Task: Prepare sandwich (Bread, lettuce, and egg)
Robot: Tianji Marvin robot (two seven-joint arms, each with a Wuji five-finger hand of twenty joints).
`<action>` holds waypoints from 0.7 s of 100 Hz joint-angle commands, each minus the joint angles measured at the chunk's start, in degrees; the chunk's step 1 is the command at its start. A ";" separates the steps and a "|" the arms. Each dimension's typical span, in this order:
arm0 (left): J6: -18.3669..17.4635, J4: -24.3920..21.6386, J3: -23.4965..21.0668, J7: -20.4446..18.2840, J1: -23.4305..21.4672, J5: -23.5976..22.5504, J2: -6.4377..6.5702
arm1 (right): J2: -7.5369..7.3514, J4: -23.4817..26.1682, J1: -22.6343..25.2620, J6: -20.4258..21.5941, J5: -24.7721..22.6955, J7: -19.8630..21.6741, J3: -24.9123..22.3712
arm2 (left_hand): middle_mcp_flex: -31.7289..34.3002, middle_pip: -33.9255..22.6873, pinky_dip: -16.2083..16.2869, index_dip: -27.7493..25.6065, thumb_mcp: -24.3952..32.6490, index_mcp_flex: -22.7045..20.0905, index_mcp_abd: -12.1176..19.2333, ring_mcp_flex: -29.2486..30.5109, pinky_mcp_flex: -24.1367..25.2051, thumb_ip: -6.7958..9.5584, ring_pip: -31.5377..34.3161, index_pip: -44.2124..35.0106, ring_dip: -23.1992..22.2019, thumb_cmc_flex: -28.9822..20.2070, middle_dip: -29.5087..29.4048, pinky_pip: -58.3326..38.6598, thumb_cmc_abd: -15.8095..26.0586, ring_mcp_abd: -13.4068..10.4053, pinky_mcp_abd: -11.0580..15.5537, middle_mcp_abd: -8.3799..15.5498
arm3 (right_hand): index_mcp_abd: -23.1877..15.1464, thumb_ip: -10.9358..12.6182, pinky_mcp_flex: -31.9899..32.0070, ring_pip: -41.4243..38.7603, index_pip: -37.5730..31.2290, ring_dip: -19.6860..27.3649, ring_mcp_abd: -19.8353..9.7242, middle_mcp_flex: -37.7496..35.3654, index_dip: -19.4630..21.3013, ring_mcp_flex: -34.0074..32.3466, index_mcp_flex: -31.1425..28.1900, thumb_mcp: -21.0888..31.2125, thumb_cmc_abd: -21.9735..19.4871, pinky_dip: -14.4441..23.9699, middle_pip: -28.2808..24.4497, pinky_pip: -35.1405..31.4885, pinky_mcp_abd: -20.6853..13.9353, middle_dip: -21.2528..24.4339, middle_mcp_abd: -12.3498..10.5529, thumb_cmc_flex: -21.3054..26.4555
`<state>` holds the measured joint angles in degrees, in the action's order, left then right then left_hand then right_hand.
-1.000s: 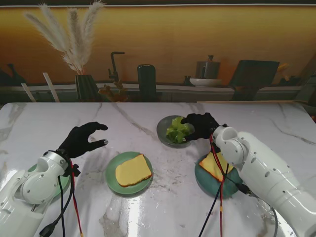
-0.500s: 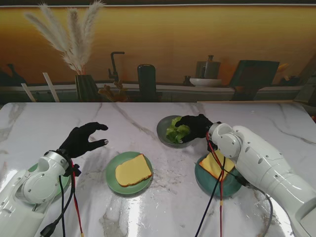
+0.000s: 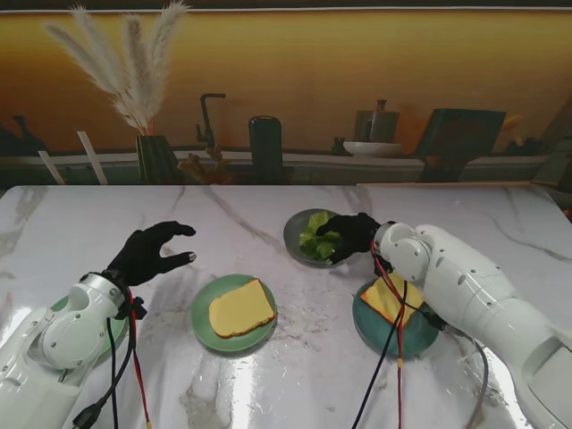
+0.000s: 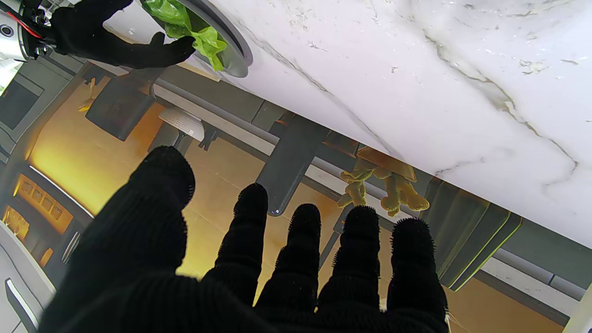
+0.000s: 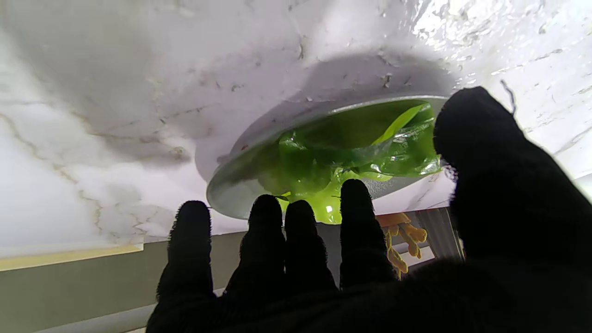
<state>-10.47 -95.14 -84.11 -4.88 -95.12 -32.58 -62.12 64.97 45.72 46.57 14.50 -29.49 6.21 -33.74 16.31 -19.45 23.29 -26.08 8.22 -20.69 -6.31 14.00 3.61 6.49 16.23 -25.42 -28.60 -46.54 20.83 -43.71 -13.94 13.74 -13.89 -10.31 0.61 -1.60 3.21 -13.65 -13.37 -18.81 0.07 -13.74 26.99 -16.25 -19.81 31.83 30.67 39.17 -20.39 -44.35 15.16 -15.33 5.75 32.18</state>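
On round grey plate (image 3: 299, 239), black-gloved right hand (image 3: 351, 234) open over crinkly glossy lettuce (image 3: 316, 239).

My right hand (image 3: 351, 234) has moved a little more to my left and now lies further over the grey plate (image 3: 298, 239), so it covers more of the lettuce (image 3: 317, 238) than it did one second ago. My fingers (image 5: 355, 217) are now open over the leaves and my thumb is at the side of them, where before the hand was only at the right edge of the plate. My right forearm has swung with it and still hides part of the bread slice (image 3: 391, 299) on the teal plate (image 3: 375, 329).
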 commanded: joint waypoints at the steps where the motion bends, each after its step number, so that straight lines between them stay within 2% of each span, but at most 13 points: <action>1: 0.71 0.04 0.10 -0.05 0.05 0.26 -0.16 | 1.29 -0.44 -0.68 0.31 -0.01 -0.07 0.55 | -1.06 0.39 0.08 -0.05 -1.23 -0.25 0.96 -1.62 0.72 -0.93 -0.58 0.16 -0.12 -0.27 -1.14 0.38 1.45 -0.71 -0.15 0.20 | -1.77 0.28 0.17 -0.20 -0.99 0.20 -1.23 2.39 1.30 1.56 1.34 0.51 2.14 0.40 -1.80 0.47 -0.89 -1.07 -1.01 1.45; 19: 0.98 0.06 0.15 0.01 0.01 0.23 -0.18 | 2.02 -1.90 -1.41 0.18 0.42 -0.86 2.10 | -1.09 0.39 0.13 -0.08 -1.24 -0.25 1.02 -1.63 0.75 -0.87 -0.56 0.09 -0.12 -0.37 -1.16 0.41 1.47 -0.68 -0.19 0.28 | -2.21 0.68 -2.80 -4.85 -5.54 -2.55 -1.60 -0.20 4.88 -1.48 -0.27 -0.02 2.80 3.23 -7.19 -2.67 -1.63 -4.66 -1.76 5.04; 39: 1.11 0.17 0.04 0.14 0.03 0.14 -0.20 | 3.06 -3.90 -2.27 0.11 0.88 -2.20 3.92 | -1.12 0.38 0.18 -0.13 -1.23 -0.43 0.81 -1.65 0.75 -0.81 -0.55 -0.04 -0.12 -0.48 -1.17 0.44 1.48 -0.72 -0.18 0.23 | -2.84 1.06 -7.87 -13.99 -10.14 -8.81 -1.97 -3.25 8.90 -4.94 -1.92 1.28 3.56 8.47 -14.64 -8.67 -3.52 -11.19 -3.05 9.80; 49: 1.18 0.22 -0.02 0.10 0.04 0.18 -0.20 | 3.46 -4.47 -2.48 -0.44 0.94 -2.83 4.36 | -1.14 0.37 0.17 -0.14 -1.24 -0.66 0.78 -1.72 0.79 -0.80 -0.58 -0.09 -0.11 -0.46 -1.17 0.50 1.57 -0.71 -0.27 0.35 | -3.10 0.93 -11.39 -19.54 -13.24 -12.50 -1.99 -5.03 10.73 -6.87 -2.95 4.27 4.76 10.72 -18.39 -11.75 -5.17 -14.73 -3.65 12.06; 70: 1.18 0.34 -0.11 -0.02 0.04 0.19 -0.17 | 4.43 -5.89 -2.69 -1.39 1.16 -4.92 4.73 | -1.14 0.38 0.26 -0.16 -1.18 -1.11 0.53 -1.73 0.82 -0.75 -0.57 -0.19 -0.11 -0.56 -1.19 0.47 1.55 -0.72 -0.42 0.16 | -4.80 -0.44 -24.09 -31.65 -24.04 -19.96 -3.34 -13.78 13.20 -18.00 -8.35 12.48 7.19 13.95 -26.35 -19.52 -9.37 -21.33 -5.84 16.40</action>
<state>-9.89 -94.88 -84.13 -4.82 -95.08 -32.57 -62.15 67.97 40.39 43.98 13.69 -28.00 1.94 -29.24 16.31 -19.45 23.29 -26.08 8.22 -20.69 -6.31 14.00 3.61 6.49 16.23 -25.42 -28.60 -46.54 20.83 -43.66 -13.93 13.74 -13.89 -10.31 -4.12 -3.68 -18.32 -40.61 -32.99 -36.49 -2.09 -24.83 38.70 -28.47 -25.58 36.02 38.43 52.32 -43.41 -61.26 10.28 -34.62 1.48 41.74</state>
